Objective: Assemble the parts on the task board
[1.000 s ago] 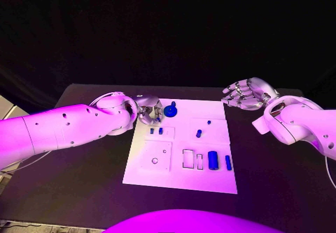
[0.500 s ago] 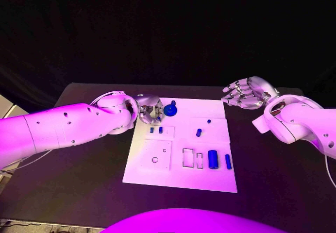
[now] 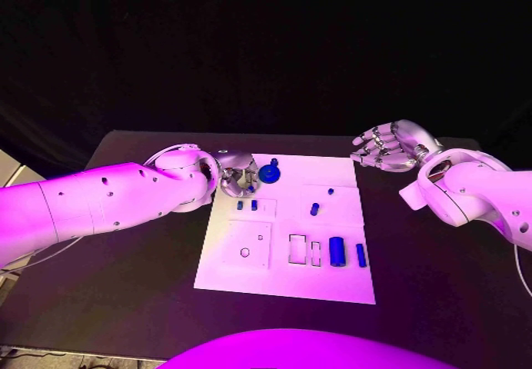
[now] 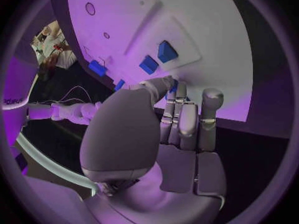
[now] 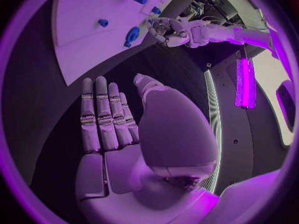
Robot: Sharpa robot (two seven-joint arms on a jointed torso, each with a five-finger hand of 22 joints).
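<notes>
Head view places the left hand [image 3: 236,174] over the far left corner of the task board [image 3: 333,284], its fingers curled toward a round blue part [image 3: 270,176] that lies just beside the fingertips on the side facing the right arm. Contact between them cannot be confirmed: the hand may be pinching the part's edge or merely standing against it, and the left wrist view settles nothing (there a sliver of blue shows just past the fingers [image 4: 181,119], largely masked by them). Whether this hand holds the part is therefore left undetermined. From the round body a short stem points away from the robot, so the part's long axis runs roughly fore and aft, crosswise to the reach of the left hand. The right hand [image 3: 390,148] hovers off the board beyond its far right corner, flat with fingers extended side by side and holding nothing. It stands well apart from the round part, so the left hand is judged plainly the nearer one for the coming move.
</notes>
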